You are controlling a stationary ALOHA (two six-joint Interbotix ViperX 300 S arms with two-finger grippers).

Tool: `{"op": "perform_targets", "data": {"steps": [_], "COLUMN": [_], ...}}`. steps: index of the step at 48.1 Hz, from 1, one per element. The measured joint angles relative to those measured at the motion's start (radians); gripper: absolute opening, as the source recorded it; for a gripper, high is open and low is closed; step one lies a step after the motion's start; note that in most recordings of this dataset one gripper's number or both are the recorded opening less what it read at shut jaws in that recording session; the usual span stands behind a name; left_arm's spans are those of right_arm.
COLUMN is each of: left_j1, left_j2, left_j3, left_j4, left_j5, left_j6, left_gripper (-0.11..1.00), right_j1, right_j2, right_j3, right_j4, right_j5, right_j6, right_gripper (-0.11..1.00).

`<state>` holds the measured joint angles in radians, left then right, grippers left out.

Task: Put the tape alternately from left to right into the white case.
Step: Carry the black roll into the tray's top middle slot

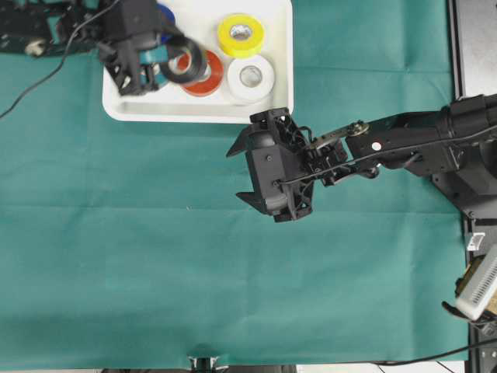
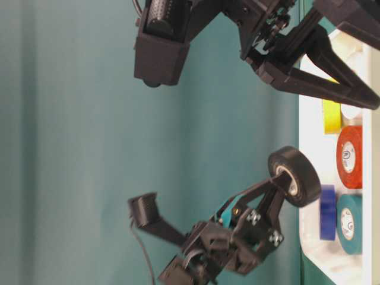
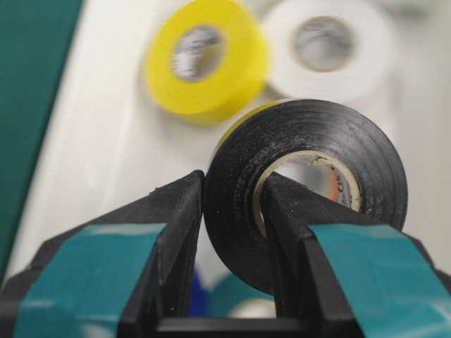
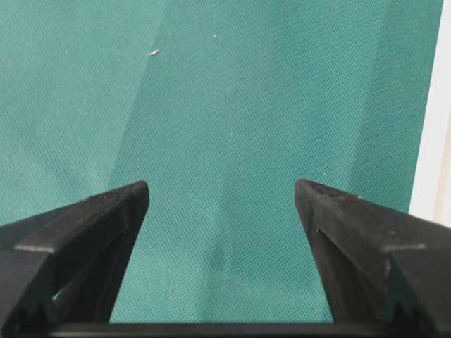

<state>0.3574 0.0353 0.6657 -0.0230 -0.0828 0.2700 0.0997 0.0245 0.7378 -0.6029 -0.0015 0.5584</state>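
Tape rolls, six: black (image 1: 184,65) in my left pincer (image 1: 159,64), red-orange (image 1: 208,80), white (image 1: 250,76), yellow (image 1: 239,34), blue (image 2: 328,212), teal (image 2: 350,224). White case (image 1: 281,93), one.

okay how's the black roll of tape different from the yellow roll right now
The black roll is clamped in the left gripper, one finger through its core, held above the white case; the yellow roll lies flat in the case, untouched. The black roll is held tilted, while the yellow roll's core faces up. Both are ring-shaped rolls with pale cores.
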Motion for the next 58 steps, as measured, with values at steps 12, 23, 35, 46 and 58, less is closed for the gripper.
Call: {"op": "perform_targets", "data": {"steps": [12,23,35,46,58], "left_j1": [0.063,0.101,0.100,0.092,0.081], "left_j2": [0.074,0.104,0.103,0.103,0.074], "left_j3": [-0.069,-0.098,-0.100,-0.098,-0.077], "left_j4": [0.000,0.000,0.000,0.000,0.000], "left_j5": [0.000,0.000,0.000,0.000,0.002], "left_j6": [0.005,0.005,0.002,0.002,0.002], "left_gripper": [0.24,0.24,0.44,0.85,0.84], "right_j1": [0.000,0.000,0.000,0.000,-0.002], "right_j2": [0.000,0.000,0.000,0.000,0.000], "right_j3": [0.009,0.011,0.011,0.011,0.011], "right_j4": [0.000,0.000,0.000,0.000,0.000], "right_j5": [-0.002,-0.008,-0.009,-0.009,-0.009], "right_j6": [0.000,0.000,0.000,0.000,0.000], "right_gripper": [0.58,0.58,0.58,0.58,0.58]}}
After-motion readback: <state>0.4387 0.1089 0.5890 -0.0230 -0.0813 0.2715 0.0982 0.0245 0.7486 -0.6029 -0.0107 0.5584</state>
